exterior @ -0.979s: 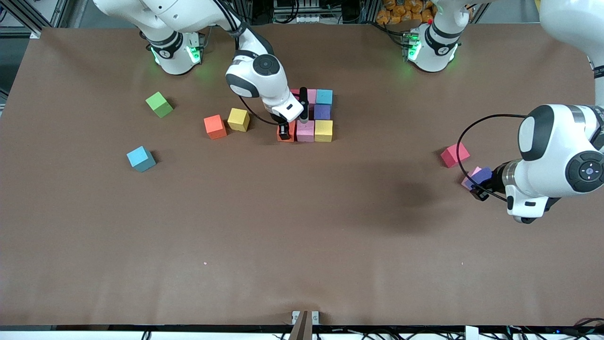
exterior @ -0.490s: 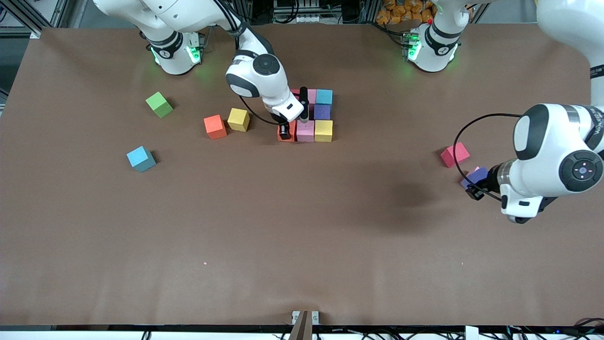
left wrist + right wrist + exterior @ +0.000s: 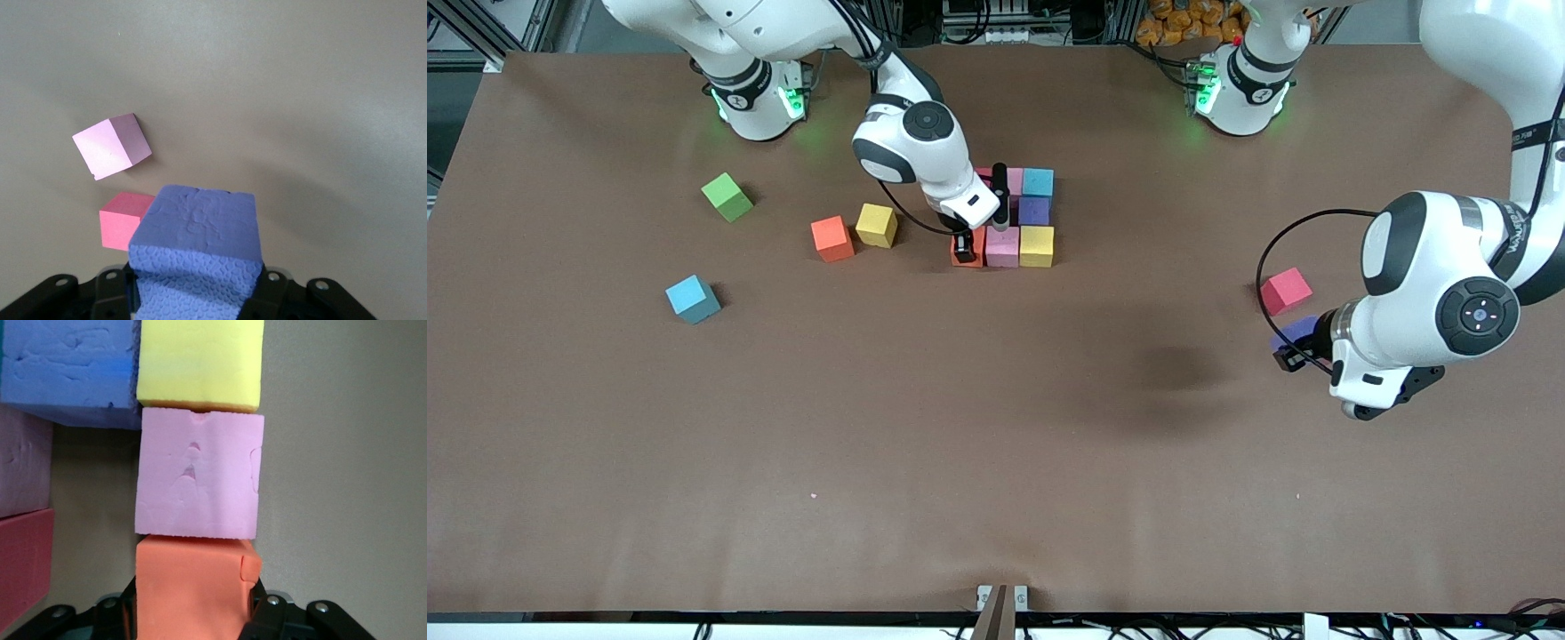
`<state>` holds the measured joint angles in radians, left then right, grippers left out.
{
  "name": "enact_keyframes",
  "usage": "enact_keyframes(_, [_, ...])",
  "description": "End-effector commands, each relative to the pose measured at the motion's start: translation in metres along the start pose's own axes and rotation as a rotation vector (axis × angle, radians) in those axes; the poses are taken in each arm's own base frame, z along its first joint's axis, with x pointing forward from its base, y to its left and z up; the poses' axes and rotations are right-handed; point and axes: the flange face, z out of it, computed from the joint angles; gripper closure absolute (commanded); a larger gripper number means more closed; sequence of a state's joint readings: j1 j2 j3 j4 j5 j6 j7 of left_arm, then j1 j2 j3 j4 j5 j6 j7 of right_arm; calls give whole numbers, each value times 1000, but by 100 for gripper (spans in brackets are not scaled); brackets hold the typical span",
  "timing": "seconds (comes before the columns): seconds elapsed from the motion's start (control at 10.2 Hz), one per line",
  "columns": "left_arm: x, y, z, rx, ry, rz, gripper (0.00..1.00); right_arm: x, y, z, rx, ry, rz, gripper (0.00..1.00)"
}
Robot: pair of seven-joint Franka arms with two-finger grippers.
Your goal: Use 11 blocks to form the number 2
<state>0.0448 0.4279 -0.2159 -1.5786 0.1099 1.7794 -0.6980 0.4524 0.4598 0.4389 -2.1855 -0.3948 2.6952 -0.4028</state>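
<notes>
Purple cube is sitting pinched between the fingers of the left gripper, held up over the table at the left arm's end, just beside a red cube; in the left wrist view a pink cube is lying near that red one. Farther from the front camera than the red cube, the right gripper is clamping an orange cube that is resting on the table, touching the pink cube of the number 2 being formed, with a yellow cube closing that row. Toward the right arm's end, an orange cube, a yellow cube, a blue cube and a green cube are lying loose.
</notes>
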Motion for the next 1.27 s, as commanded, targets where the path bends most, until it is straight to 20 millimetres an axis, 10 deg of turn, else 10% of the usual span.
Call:
enact_keyframes(0.0, [4, 6, 5, -18, 34, 43, 92, 0, 0, 1, -6, 18, 3, 60])
enact_keyframes(0.49, [-1, 26, 7, -54, 58, 75, 90, 1, -1, 5, -4, 42, 4, 40])
enact_keyframes(0.88, [1, 31, 15, -63, 48, 124, 89, -1, 0, 4, -4, 35, 5, 0])
enact_keyframes(1.17, [-10, 47, 19, -81, 39, 157, 89, 3, 3, -17, -29, 42, 1, 0])
